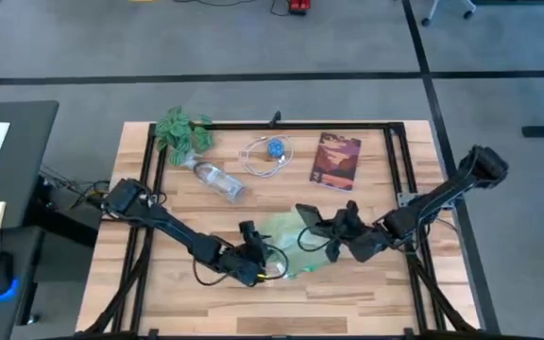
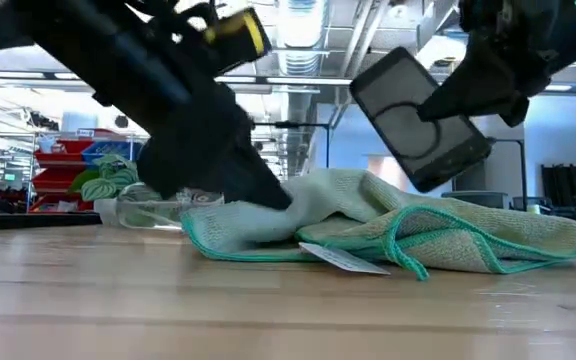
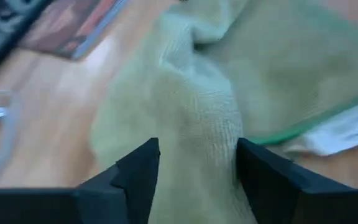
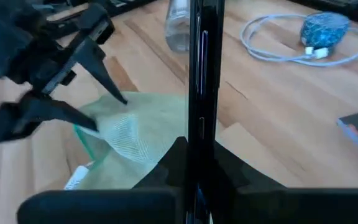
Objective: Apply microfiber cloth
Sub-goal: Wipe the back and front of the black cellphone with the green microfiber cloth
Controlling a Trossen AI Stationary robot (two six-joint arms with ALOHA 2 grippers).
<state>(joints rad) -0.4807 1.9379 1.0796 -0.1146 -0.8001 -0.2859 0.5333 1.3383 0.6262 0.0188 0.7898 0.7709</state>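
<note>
Pinching a fold of the soft mint-green microfiber cloth (image 2: 388, 228) on the wooden desk (image 1: 366, 283) with our left end effector (image 3: 194, 163), we hold the flat black phone (image 2: 420, 118) clamped in our right end effector (image 4: 194, 163) just above it; wiping remains.

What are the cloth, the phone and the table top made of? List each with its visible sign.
Microfiber cloth: soft pale green textile with a fine looped pile and a darker stitched green edge, pinched by the left gripper.
Phone: smooth, glossy dark face, probably glass, clamped in the right gripper.
Table: light wood planks, visible grain and seams, smooth finish.
</note>
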